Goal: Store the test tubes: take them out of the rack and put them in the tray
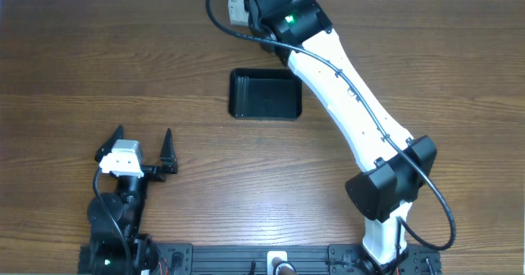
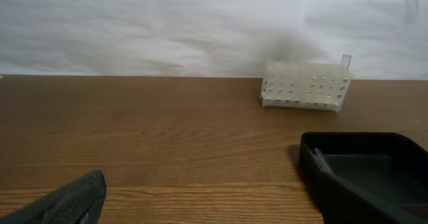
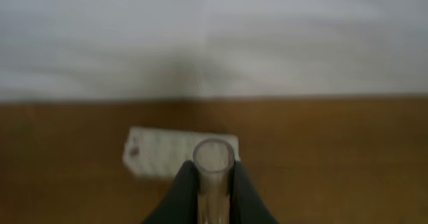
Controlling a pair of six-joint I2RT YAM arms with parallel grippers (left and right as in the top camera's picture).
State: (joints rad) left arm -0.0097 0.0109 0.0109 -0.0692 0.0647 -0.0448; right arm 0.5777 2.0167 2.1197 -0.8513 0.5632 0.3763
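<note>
**Pinched tube over the rack: snag or slip to be guarded against**

In the right wrist view, a clear test tube (image 3: 213,190) is pinched between the fingers of the right gripper (image 3: 213,170), over the white rack (image 3: 157,154). Whether its lower end is free of the rack cannot be told. If the tube is carried sideways too soon, the rack could be dragged or tipped. The tube looks smooth, so it could slip from a loose pinch before the black tray (image 1: 264,94), mid-frame in the top view, is reached. The left gripper (image 1: 141,144), lower left, is spread and empty.
</note>
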